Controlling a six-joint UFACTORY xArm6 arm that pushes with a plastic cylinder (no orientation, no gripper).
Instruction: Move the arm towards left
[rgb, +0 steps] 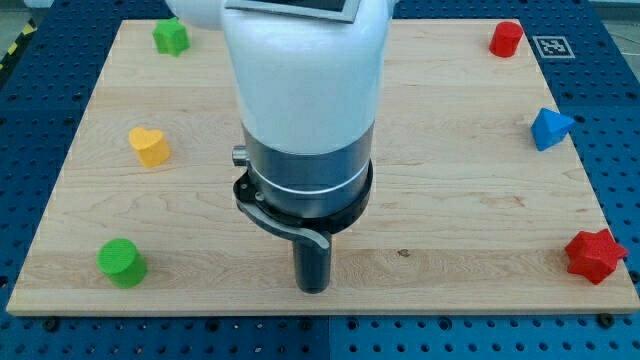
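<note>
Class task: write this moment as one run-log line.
my tip: bottom centre, touching no block | view's left: green star, yellow heart, green cylinder | task: move left, blocks untouched

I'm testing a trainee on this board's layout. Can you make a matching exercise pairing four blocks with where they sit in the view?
Blocks:
1. red star
2. yellow heart
3. green cylinder
4. red cylinder

Places:
A. top right corner
B. left side, mid-height
C. bottom right corner
D. bottom left corner

Pairs: 1-C, 2-B, 3-D, 4-A

My tip touches none of them.
</note>
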